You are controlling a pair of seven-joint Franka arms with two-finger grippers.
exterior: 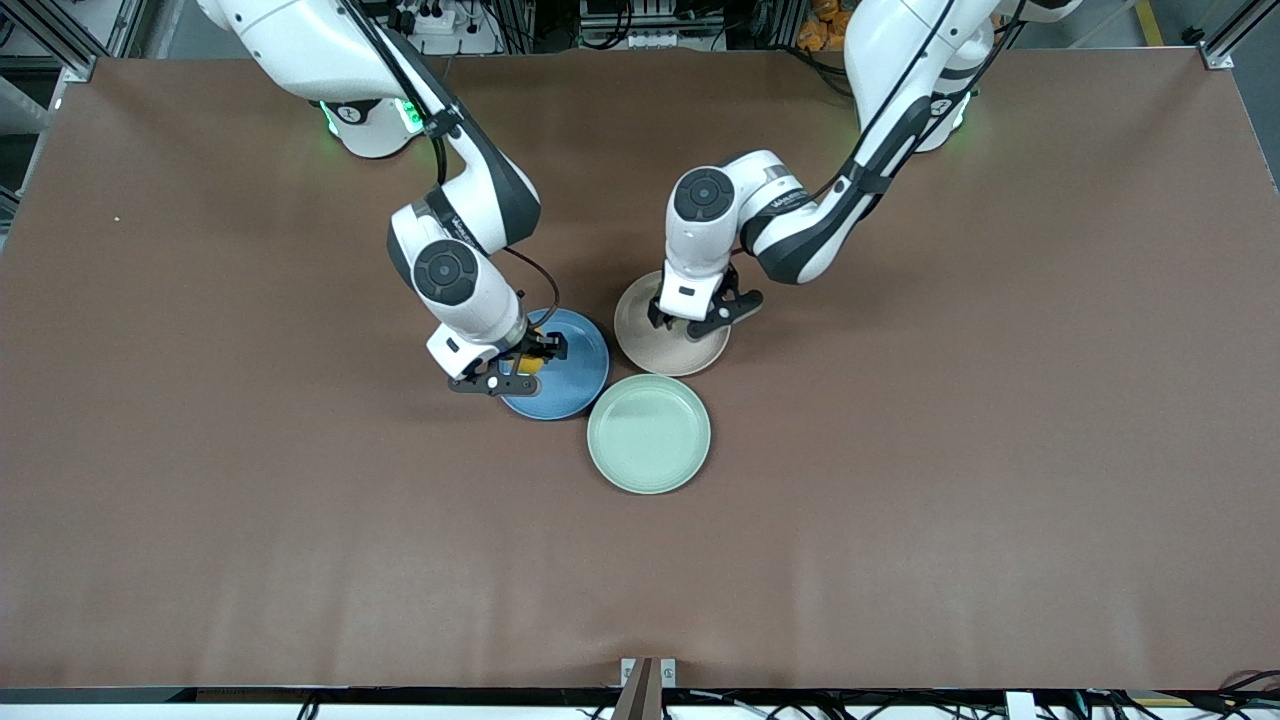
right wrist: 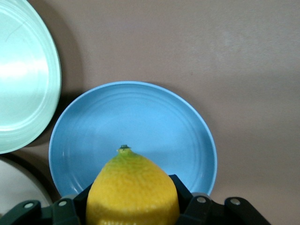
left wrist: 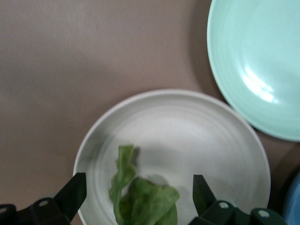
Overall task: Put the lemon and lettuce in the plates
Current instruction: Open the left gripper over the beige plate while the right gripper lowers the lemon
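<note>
My right gripper [exterior: 522, 370] is shut on the yellow lemon [exterior: 529, 361] and holds it just above the blue plate [exterior: 575, 378]. In the right wrist view the lemon [right wrist: 132, 185] sits between the fingers over the blue plate [right wrist: 140, 117]. My left gripper [exterior: 700, 322] hangs low over the beige-pink plate [exterior: 640, 342]. In the left wrist view its fingers [left wrist: 71, 193] stand wide apart, and the green lettuce [left wrist: 143, 201] lies between them on the beige plate [left wrist: 197, 136], touching neither finger. The lettuce is hidden in the front view.
A pale mint-green plate [exterior: 649, 434] lies empty nearer the front camera, touching close to both other plates; it also shows in the left wrist view [left wrist: 262, 61] and the right wrist view [right wrist: 23, 75]. The brown table [exterior: 950, 450] spreads wide around the plates.
</note>
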